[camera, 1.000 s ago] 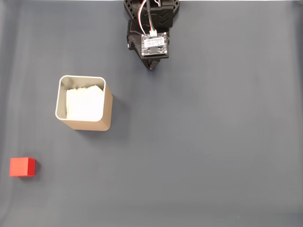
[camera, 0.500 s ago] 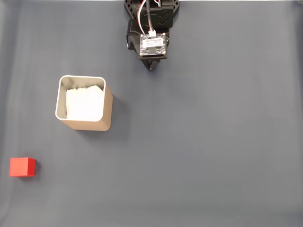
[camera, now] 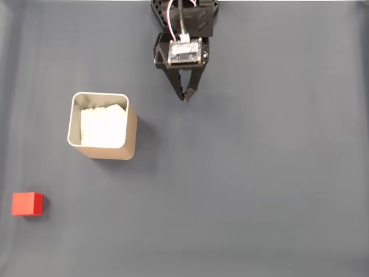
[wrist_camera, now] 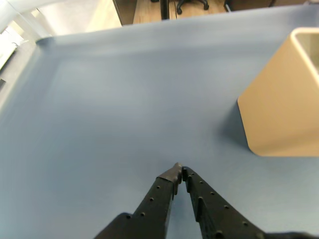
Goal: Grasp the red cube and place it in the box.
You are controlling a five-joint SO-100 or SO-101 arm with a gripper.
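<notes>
Claw (camera: 185, 97) pinched narrow and empty, beyond the box (camera: 130, 136); spread it wide before dropping squarely over the red cube (camera: 27, 203).

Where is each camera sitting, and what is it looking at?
Fixed view: sits above and looks straight down on the grey table, the box, the red cube and the arm with its gripper.
Wrist view: rides on the arm, looking forward and down past the shut gripper across the table.
Both show the gripper, the box and the table.
</notes>
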